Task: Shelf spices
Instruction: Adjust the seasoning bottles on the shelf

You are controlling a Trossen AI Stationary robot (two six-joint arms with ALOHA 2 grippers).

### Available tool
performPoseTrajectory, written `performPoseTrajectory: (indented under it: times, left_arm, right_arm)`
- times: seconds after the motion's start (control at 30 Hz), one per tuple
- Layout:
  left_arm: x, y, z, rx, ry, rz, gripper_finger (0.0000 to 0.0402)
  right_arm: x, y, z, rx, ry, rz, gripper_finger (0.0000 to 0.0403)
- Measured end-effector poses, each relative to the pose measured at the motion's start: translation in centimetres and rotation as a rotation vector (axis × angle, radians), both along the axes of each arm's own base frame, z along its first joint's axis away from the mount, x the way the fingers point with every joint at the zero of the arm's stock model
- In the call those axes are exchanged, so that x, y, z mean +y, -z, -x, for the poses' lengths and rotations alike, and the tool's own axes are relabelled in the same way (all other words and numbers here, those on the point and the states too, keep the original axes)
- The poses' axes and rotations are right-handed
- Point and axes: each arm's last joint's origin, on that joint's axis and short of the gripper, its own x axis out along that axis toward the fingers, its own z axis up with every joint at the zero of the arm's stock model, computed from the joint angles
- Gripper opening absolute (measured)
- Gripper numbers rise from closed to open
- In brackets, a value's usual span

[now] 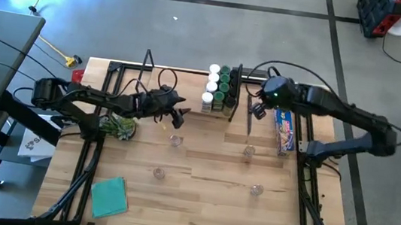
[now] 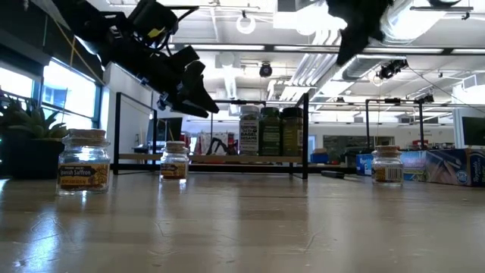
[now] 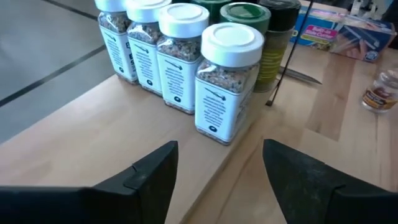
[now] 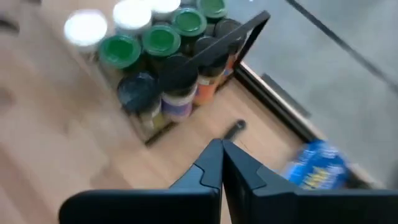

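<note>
We see spices (image 1: 218, 88) packed upright on shelf (image 1: 180, 95), at its right end. Four more jars loose on desk (image 1: 198, 196), in front of shelf. Left gripper (image 3: 217, 174) hovers above shelf, just left of white-lidded jars, jaws apart, empty. Right gripper (image 4: 222, 163) past shelf's right end, jaws closed, empty.
</note>
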Motion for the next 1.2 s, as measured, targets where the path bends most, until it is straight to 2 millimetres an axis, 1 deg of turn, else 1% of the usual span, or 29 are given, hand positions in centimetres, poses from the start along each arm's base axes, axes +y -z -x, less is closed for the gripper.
performPoseTrajectory:
  times: [0.07, 0.13, 0.27, 0.37, 0.43, 0.5, 0.67, 0.87, 1.1, 1.2]
  left_arm:
    - [0.2, 0.0, 0.0, 0.000, 0.000, 0.004, 0.0227]
    - [0.2, 0.0, 0.1, -0.002, 0.006, 0.008, 0.0225]
    - [0.2, 0.0, 0.0, -0.002, 0.010, 0.009, 0.0225]
    - [-0.1, 0.0, 0.0, 0.000, 0.018, 0.009, 0.0225]
    - [-0.2, 0.0, -0.1, -0.001, 0.021, 0.009, 0.0225]
    - [-0.2, 0.0, -0.1, -0.002, 0.022, 0.009, 0.0225]
    - [-0.2, 0.0, -0.1, -0.003, 0.021, 0.009, 0.0225]
    - [-0.1, 0.0, -0.1, -0.007, 0.021, 0.008, 0.0225]
    - [-0.2, 0.0, -0.1, -0.006, 0.021, 0.009, 0.0225]
    - [-0.1, 0.0, -0.1, -0.004, 0.020, 0.009, 0.0225]
  right_arm:
    - [-0.6, 2.6, 0.8, -0.106, 0.037, -0.018, 0.0000]
    - [-1.3, 5.2, 1.1, -0.192, 0.056, -0.035, 0.0000]
    - [-3.0, 9.3, 1.6, -0.281, 0.131, -0.043, 0.0000]
    - [-4.3, 11.7, 1.5, -0.364, 0.135, -0.069, 0.0000]
    - [-5.0, 12.8, 1.3, -0.435, 0.131, -0.092, 0.0000]
    - [-5.5, 13.8, 1.1, -0.463, 0.130, -0.119, 0.0000]
    - [-6.3, 15.1, -0.1, -0.495, 0.102, -0.137, 0.0000]
    - [-7.0, 15.9, -1.4, -0.551, 0.068, -0.144, 0.0000]
    - [-6.9, 15.8, -1.2, -0.549, 0.062, -0.160, 0.0000]
    - [-6.9, 15.4, -0.8, -0.557, 0.114, -0.154, 0.0000]
